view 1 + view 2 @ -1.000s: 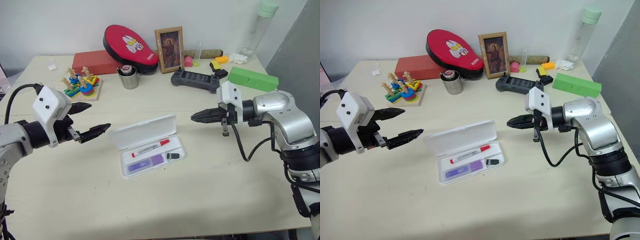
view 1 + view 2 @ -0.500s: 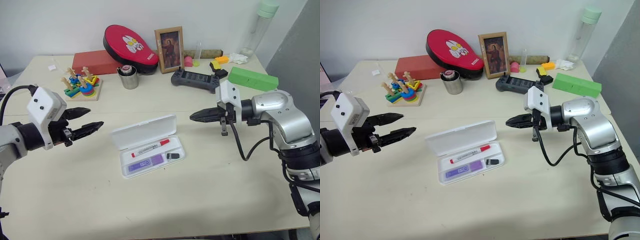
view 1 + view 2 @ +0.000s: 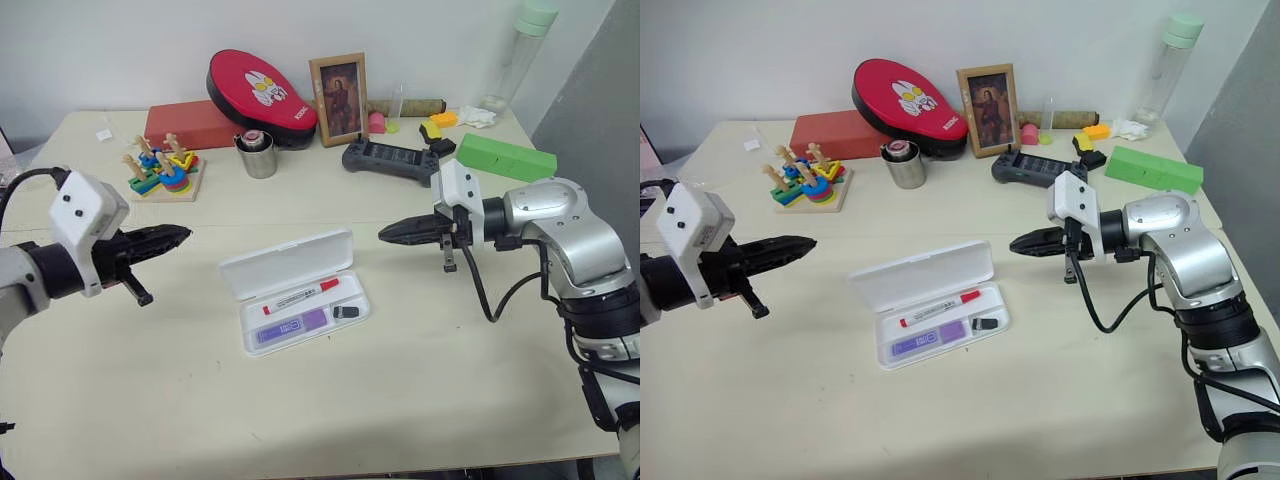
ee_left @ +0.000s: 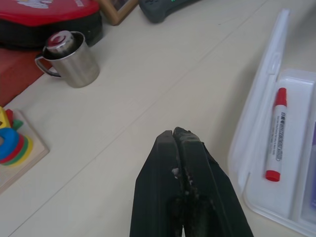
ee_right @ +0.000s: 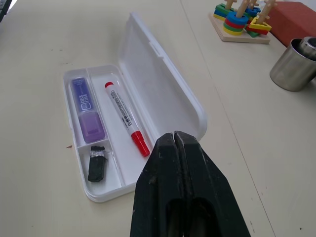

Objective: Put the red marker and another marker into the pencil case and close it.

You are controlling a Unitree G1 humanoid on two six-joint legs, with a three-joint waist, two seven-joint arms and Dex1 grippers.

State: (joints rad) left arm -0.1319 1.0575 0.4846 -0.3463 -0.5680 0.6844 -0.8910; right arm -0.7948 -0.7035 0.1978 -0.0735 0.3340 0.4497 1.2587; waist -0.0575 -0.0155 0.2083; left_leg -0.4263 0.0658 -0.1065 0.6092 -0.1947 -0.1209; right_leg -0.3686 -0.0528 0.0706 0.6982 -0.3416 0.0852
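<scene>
Pencil case (image 3: pixel 300 290): we see a flat white plastic box with rounded corners, lying open on the table (image 3: pixel 400 400) between our two arms; its hinged lid (image 3: pixel 285 262) is laid back on the far side, its divided tray toward us.
Red marker (image 3: pixel 300 295): slim white barrel with red cap, red tail end and dark print; it lies flat in the tray's long compartment next to the lid, filling most of its length.
Purple marker (image 3: pixel 290 326): short and stubby, lavender with a paler cap; we find it in the nearer compartment, parallel to the red marker.
Small dark piece (image 3: pixel 346 312): a dark grey cap-like bit in the small compartment at the tray's end, beside the purple marker.
Left gripper (image 3: pixel 178 236): we hold it clear of the table, to the left of the case, fingers pressed together with nothing between them.
Right gripper (image 3: pixel 388 235): to the right of the case and above the table, pointing toward it, fingers likewise clamped together on nothing.
Steel cup (image 3: pixel 257 155): stands well behind the case; something pink-topped sits in it.
</scene>
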